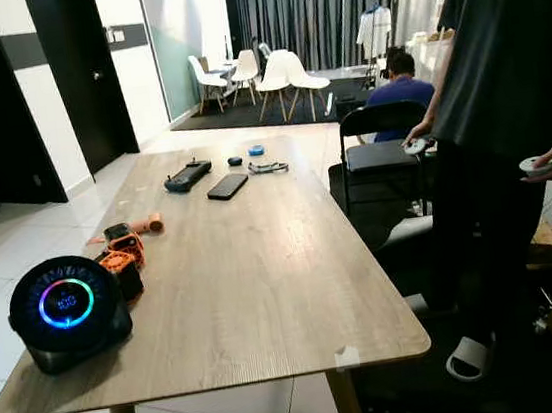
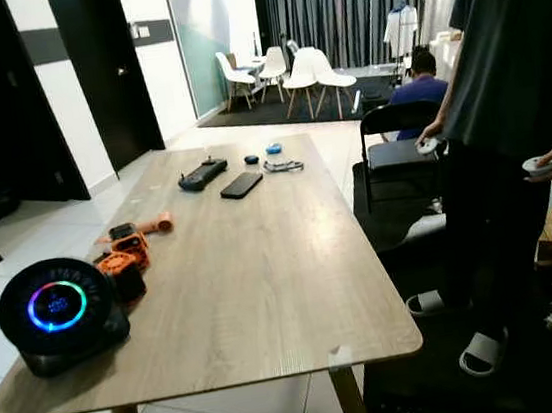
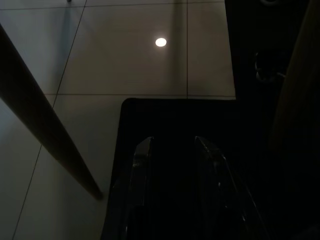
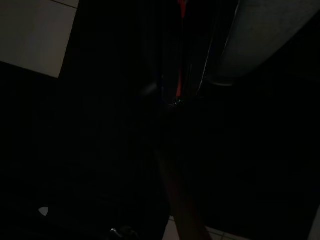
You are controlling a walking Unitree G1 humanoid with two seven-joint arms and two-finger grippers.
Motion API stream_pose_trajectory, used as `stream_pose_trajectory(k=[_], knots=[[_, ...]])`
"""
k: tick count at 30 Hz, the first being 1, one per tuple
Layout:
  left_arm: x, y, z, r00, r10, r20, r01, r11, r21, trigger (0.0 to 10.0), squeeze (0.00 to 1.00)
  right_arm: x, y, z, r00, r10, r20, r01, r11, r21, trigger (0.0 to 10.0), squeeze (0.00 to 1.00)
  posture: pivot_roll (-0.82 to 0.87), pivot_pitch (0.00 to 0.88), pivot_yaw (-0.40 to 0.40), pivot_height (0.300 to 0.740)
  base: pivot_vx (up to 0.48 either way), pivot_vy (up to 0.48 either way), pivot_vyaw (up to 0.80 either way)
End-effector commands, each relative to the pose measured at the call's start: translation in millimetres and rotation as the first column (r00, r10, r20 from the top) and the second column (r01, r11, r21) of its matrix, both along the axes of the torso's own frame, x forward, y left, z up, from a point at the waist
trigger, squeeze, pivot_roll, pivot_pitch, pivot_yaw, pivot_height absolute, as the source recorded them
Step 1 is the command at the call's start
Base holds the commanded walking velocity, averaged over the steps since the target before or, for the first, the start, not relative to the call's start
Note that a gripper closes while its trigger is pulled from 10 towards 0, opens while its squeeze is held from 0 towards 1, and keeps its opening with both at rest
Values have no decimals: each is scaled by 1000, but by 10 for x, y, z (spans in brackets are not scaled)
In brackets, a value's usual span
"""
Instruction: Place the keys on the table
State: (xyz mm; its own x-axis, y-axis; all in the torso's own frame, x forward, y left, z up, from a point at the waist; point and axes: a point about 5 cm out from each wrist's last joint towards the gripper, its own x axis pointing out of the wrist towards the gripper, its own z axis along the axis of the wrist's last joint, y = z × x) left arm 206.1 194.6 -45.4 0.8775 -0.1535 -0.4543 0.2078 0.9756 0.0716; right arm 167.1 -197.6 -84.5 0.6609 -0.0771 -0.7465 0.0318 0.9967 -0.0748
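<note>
The right wrist view is very dark. My right gripper (image 4: 178,100) hangs low and is shut on the keys (image 4: 181,45), of which a red strap and a small metal glint show between the dark fingers. My left gripper (image 3: 173,141) hangs idle over a black mat and pale floor tiles, its fingers (image 3: 142,160) open with nothing between them. The long wooden table (image 1: 264,268) stretches away in front of me in the eye views, with its near edge just below.
On the table are a round black speaker with a glowing ring (image 1: 67,311), orange gadgets (image 1: 121,258), a phone (image 1: 227,186), a black controller (image 1: 188,176) and small items (image 1: 267,167). A person (image 1: 519,136) stands at the table's right. A black chair (image 1: 382,153) and a seated person (image 1: 400,85) are behind.
</note>
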Motion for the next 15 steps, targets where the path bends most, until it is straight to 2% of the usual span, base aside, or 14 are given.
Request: stream_pose_trajectory(k=[1,10,15], knots=[[-27,66,-17,1000,-1,-23,2,1000,21,10000,0,-13,7,-11,1000,-4,-11,4,1000,1,10000,0,35,13,0,740,0,0,0],[-21,74,-19,1000,-8,-30,9,1000,29,10000,0,-13,0,-10,1000,-6,-10,6,1000,-1,10000,0,34,10,4,740,0,0,0],[-10,79,-14,1000,-1,-27,2,1000,29,10000,0,-10,2,-7,1000,29,-12,-29,999,-25,10000,0,36,15,4,740,0,0,0]])
